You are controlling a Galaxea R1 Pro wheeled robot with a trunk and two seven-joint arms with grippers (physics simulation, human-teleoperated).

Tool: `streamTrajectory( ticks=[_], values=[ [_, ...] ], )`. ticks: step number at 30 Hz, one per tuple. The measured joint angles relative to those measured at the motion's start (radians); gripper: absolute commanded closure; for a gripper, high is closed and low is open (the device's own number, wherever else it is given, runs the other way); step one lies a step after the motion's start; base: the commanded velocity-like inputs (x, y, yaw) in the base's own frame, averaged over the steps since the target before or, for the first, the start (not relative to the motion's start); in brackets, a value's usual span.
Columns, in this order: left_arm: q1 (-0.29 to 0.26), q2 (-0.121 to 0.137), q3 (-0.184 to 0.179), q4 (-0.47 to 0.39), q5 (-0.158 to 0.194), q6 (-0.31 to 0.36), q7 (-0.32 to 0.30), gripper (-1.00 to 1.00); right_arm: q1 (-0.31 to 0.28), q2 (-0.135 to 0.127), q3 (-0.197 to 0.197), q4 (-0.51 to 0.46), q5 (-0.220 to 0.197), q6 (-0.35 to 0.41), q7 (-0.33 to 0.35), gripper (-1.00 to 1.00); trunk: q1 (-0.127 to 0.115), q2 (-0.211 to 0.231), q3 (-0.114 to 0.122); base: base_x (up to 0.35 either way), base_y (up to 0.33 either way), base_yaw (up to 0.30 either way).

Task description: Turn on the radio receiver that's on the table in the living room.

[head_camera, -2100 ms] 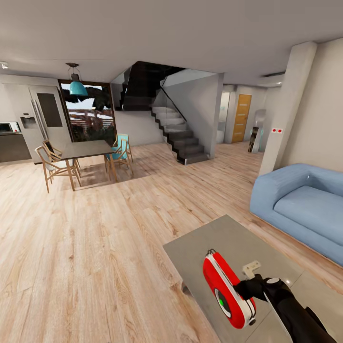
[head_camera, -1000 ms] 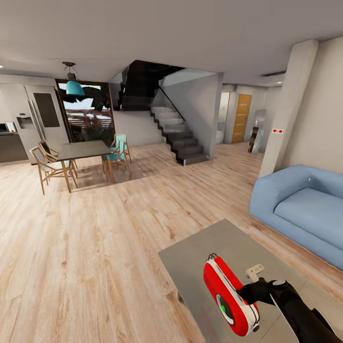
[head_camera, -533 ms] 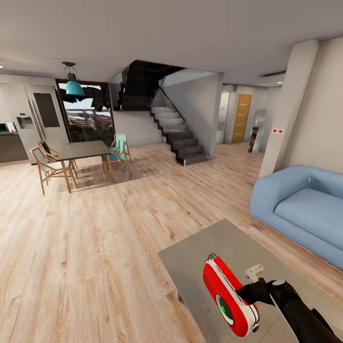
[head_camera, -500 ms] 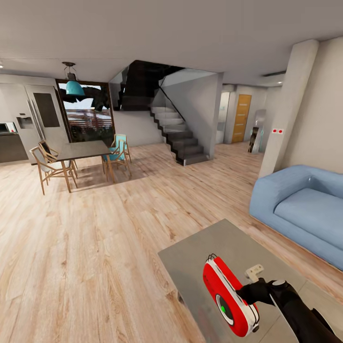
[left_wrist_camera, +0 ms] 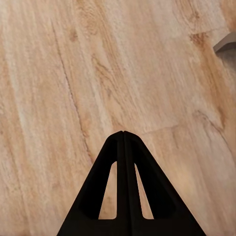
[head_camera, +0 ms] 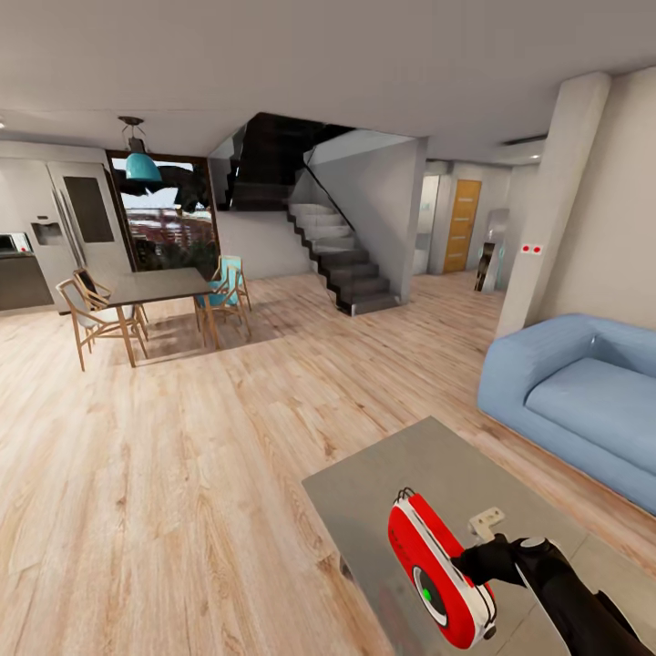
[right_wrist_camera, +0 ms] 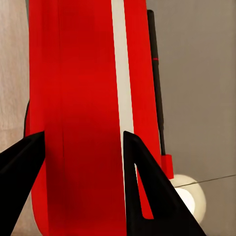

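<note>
The red radio receiver point(head_camera: 437, 569) with white trim is held tilted in my right gripper above the grey table point(head_camera: 410, 474), its round dial with a green dot facing left. My right gripper point(head_camera: 469, 565) reaches it from the right side. In the right wrist view the radio receiver point(right_wrist_camera: 83, 98) lies between the two black fingers point(right_wrist_camera: 22, 167), and the right gripper point(right_wrist_camera: 83, 132) is shut on its body over the table point(right_wrist_camera: 196, 73). My left gripper point(left_wrist_camera: 123, 132) is shut and empty, hanging over the wood floor point(left_wrist_camera: 98, 73).
A small white part of my right wrist shows behind the radio. A light blue sofa point(head_camera: 574, 401) stands to the right, with a column point(head_camera: 551, 210) behind it. The dining table with chairs point(head_camera: 155, 301) and the stairs point(head_camera: 346, 264) are far back.
The camera shifted a little at first, then held still. The radio and my right gripper sit together in nearly the same place throughout.
</note>
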Motion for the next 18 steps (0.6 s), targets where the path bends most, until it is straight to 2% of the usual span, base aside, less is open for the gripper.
streamTrajectory(
  ticks=[7, 16, 18],
  values=[
    [0.0, -0.001, -0.001, 0.0, 0.0, -0.001, 0.001, 1.0, 0.0, 0.0, 0.0, 0.002, -0.001, 0.0, 0.0, 1.0, 0.027, -0.049, -0.022, 0.0, 0.0, 0.0],
    [0.0, 0.001, -0.003, 0.0, 0.0, 0.001, -0.002, 1.0, 0.0, 0.0, 0.0, 0.003, -0.003, 0.0, 0.0, 1.0, 0.027, -0.049, -0.022, 0.0, 0.0, 0.0],
    [0.002, -0.01, 0.001, 0.011, 0.0, -0.006, 0.0, 1.0, 0.0, 0.011, -0.001, 0.015, 0.0, -0.01, 0.003, 1.0, 0.027, -0.049, -0.022, 0.0, 0.0, 0.0]
  ],
)
